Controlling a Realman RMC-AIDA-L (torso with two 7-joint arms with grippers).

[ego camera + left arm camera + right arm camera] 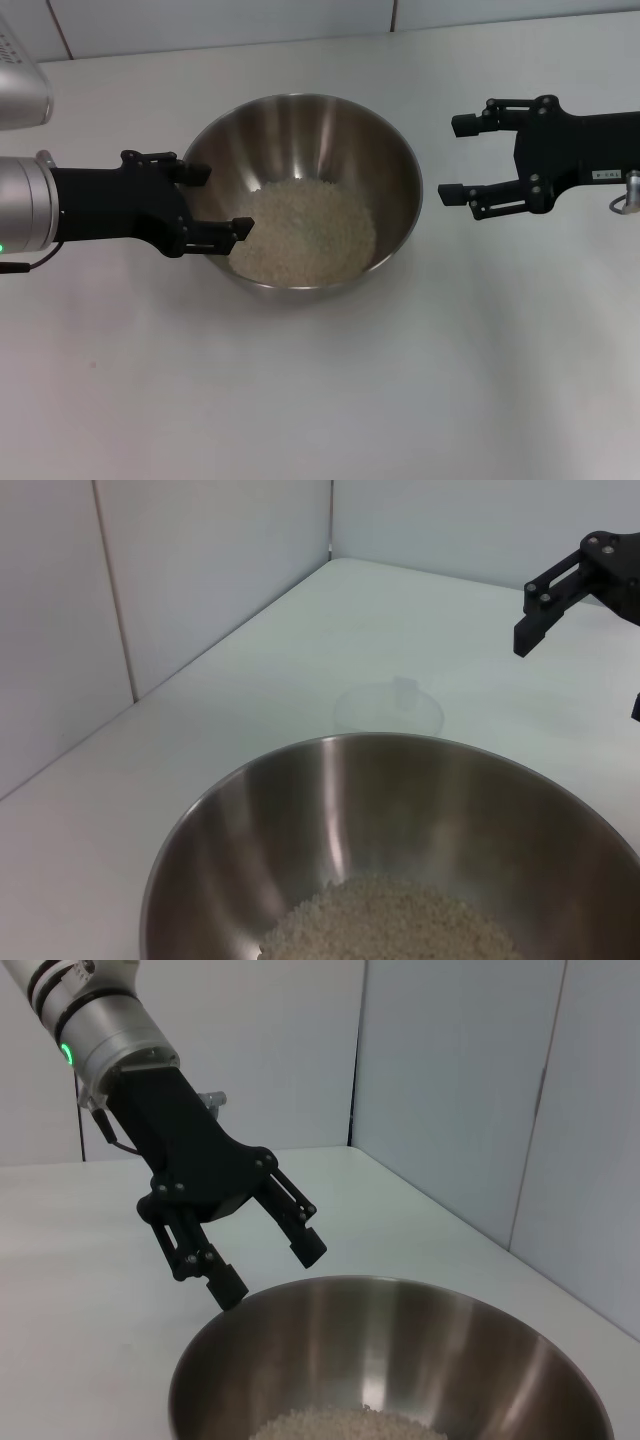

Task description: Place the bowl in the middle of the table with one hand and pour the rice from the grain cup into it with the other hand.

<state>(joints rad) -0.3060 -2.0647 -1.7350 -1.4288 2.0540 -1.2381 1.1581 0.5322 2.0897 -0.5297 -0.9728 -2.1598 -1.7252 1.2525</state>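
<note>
The steel bowl (300,130) stands on the white table (320,400) near its middle, with a pale heap of rice (305,225) inside. My left gripper (230,200) is open at the bowl's left rim, fingertips close to the rim, holding nothing. My right gripper (448,160) is open and empty, in the air to the right of the bowl. The left wrist view shows the bowl (330,810), the rice (400,920) and a right finger (545,605). A faint clear round shape (390,705) lies on the table beyond the bowl; it may be the grain cup. No cup shows in the head view.
A white tiled wall (250,20) runs along the table's far edge. In the right wrist view the left gripper (270,1272) hangs just past the bowl's (400,1330) rim, with wall panels (460,1090) behind.
</note>
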